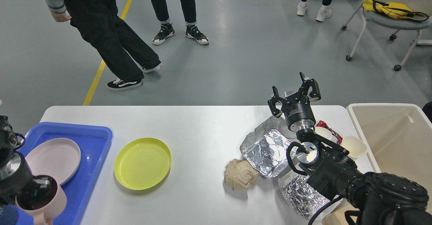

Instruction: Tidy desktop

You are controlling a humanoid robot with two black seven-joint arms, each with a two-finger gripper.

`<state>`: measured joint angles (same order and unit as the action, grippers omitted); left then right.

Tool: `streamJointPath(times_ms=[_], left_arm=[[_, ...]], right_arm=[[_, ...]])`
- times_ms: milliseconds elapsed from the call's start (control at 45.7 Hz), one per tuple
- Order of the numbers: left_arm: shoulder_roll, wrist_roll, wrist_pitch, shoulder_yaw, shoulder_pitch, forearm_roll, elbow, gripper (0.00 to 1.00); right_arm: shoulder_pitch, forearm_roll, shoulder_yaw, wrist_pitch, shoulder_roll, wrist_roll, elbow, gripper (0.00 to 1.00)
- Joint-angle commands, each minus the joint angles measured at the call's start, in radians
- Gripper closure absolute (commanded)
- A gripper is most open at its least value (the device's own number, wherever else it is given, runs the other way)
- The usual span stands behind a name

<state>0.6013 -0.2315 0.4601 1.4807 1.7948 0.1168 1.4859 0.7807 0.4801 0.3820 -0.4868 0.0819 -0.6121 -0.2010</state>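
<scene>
Desktop long axis runs left-right; left tool grips pink mug, right tool wide.

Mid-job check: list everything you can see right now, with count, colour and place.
desktop: 1, white, under everything
tray: 1, blue, left end
plate: 1, pink, in tray
mug: 1, pink, over tray's near end
yellow plate: 1, desktop left of centre
paper wad: 1, tan, centre-right
foil pieces: 2, silver, right
paper cups: 2, white, far right
wrapper: 1, red, behind cups
bin: 1, beige, right edge
chair: 1, grey, yellow bag on it
people: three pairs of legs, on floor
left claw: gripping mug rim
right claw: open, above foil
</scene>
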Motion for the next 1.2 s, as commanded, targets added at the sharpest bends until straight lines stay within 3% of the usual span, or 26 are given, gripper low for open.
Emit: streamJointPath(times_ms=[0,394,722,831,1028,1072,1138,1182], left_arm=[[0.0,0.0,-0.121,0.001,-0.112,0.0,-0.021,0.99],[-0.005,0.004,-0.256,-0.013,-0.259,-0.002,-0.095,0.97],[-0.005,0.009,-0.264,-0.013,-0.275,-0.003,-0.119,0.79],[-0.005,0.009,-0.261,-0.014,-0.275,-0.003,-0.121,0.68],[-0.005,0.008,-0.247,-0.02,-0.272,-0.003,-0.121,0.41],[-0.005,0.003,-0.247,-0.019,-0.27,-0.003,-0.121,0.31],[-0.005,-0.008,-0.242,-0.019,-0.268,-0.002,-0.121,0.06],[-0.003,-0.009,-0.227,-0.019,-0.261,-0.002,-0.121,0.04]], right_arm=[[0.0,0.0,0.0,-0.001,0.001,0.0,0.0,0.0],[0.0,0.0,0.0,-0.001,-0.001,0.0,0.0,0.0],[0.0,0.0,0.0,0.001,-0.001,0.0,0.0,0.0],[0.0,-0.001,0.0,-0.001,-0.001,0.0,0.0,0.0],[0.0,0.0,0.0,0.001,-0.001,0.0,0.0,0.0],[0.0,0.0,0.0,0.001,-0.001,0.0,0.0,0.0],[0.0,-0.001,0.0,0.001,-0.001,0.0,0.0,0.0],[0.0,-0.001,0.0,0.001,-0.001,0.0,0.0,0.0]])
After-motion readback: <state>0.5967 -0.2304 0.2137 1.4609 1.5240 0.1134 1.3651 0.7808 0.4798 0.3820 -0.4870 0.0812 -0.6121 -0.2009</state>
